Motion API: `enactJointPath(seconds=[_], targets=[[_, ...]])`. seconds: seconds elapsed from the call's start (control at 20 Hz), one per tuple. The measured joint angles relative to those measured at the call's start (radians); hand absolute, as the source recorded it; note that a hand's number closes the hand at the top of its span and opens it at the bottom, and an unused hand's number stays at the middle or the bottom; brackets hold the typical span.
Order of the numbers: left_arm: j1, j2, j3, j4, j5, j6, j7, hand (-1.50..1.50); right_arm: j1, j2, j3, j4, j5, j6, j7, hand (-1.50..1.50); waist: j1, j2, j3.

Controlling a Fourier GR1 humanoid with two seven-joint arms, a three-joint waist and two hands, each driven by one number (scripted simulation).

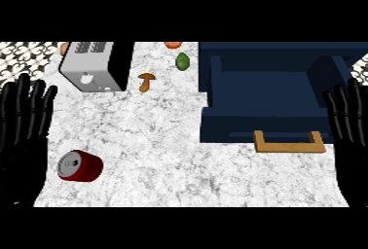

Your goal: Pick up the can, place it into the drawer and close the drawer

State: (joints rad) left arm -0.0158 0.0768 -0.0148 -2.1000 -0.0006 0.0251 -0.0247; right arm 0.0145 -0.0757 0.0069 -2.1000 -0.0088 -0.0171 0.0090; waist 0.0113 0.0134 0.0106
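You are looking at a kitchen: a marble worktop (165, 141) is carrying a toaster (90, 65), with vegetables (183, 61) lying just beside the toaster.

Counter (165, 131): can (80, 166) laid near left front; toaster (90, 65) set at left rear; mushroom (146, 81) placed just right of toaster; open drawer (262, 92) positioned right, handle (289, 142) at its front edge. Hands are rested at both side edges.

Single head view, steeply down onto the counter (158, 126), close overhead.
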Motion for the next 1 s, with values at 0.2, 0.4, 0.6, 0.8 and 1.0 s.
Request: enactJointPath(seconds=[0.2,0.4,0.6,0.8,1.0], targets=[[0.105,0.02,0.061,-0.054,0.031,-0.018,-0.017,-1.5,-0.004,0.002,-0.012,0.01,-0.001,0.002,-0.026,-1.5,0.0,-0.01,-0.007],[0.253,0.01,0.147,-0.101,0.072,0.014,0.061,-1.5,0.031,-0.003,-0.045,0.006,-0.012,-0.016,0.045,-1.5,0.014,-0.013,-0.01],[0.365,-0.008,0.212,-0.132,0.106,0.053,0.17,-1.5,0.061,-0.005,-0.061,0.004,-0.01,-0.042,0.148,-1.5,0.011,-0.015,-0.01],[0.435,-0.015,0.259,-0.215,0.142,0.06,0.267,-1.5,0.059,-0.004,-0.075,0.005,-0.014,-0.052,0.191,-1.5,0.002,-0.015,-0.011],[0.448,-0.033,0.291,-0.239,0.155,0.049,0.292,-1.5,0.072,-0.009,-0.099,0.014,-0.036,-0.035,0.19,-1.5,-0.004,-0.015,-0.011]])
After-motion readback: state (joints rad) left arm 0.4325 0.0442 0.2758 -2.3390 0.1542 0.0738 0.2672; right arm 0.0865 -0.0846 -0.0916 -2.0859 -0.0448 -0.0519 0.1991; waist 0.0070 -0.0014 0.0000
